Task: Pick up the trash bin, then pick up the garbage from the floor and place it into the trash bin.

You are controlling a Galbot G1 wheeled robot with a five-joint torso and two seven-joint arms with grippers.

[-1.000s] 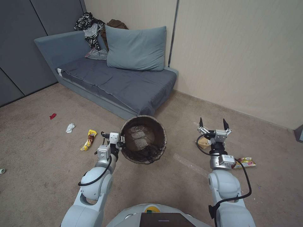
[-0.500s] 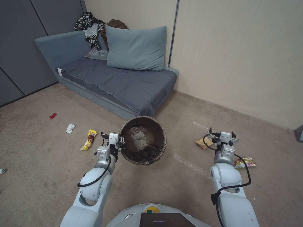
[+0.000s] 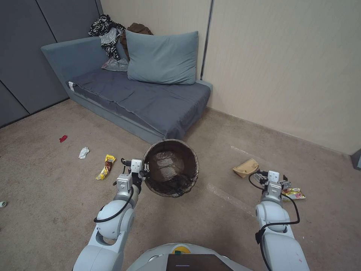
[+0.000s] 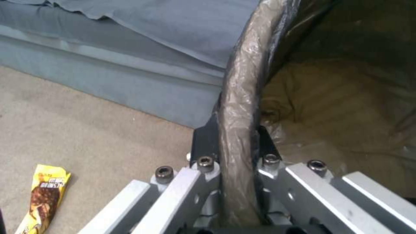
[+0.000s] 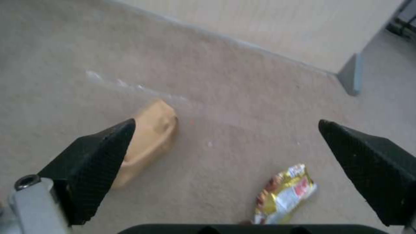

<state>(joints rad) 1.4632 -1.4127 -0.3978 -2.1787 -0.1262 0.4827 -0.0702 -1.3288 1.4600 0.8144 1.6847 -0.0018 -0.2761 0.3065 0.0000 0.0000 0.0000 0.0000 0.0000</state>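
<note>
The trash bin (image 3: 171, 167), lined with a dark bag, hangs tilted above the carpet with its mouth toward me. My left gripper (image 3: 144, 171) is shut on its rim (image 4: 240, 123), one finger on each side of the rim. My right gripper (image 3: 272, 177) is low over the floor, with its fingers (image 5: 95, 162) spread wide and nothing between them. Garbage lies under and ahead of it: a brown paper bag (image 3: 246, 167) (image 5: 149, 139) and a yellow wrapper (image 3: 295, 194) (image 5: 284, 195). Left of the bin lie another yellow wrapper (image 3: 106, 166) (image 4: 43, 198), a white tissue (image 3: 83, 152) and a red scrap (image 3: 62, 138).
A grey sofa (image 3: 150, 101) with a blue cushion (image 3: 161, 58) and clothes (image 3: 109, 35) stands behind the bin. A beige wall (image 3: 285, 75) runs along the right. Open carpet (image 3: 210, 222) lies between the two arms.
My right arm has dropped toward the floor and drawn back to the right, uncovering the brown paper bag. The left arm and the bin have stayed put.
</note>
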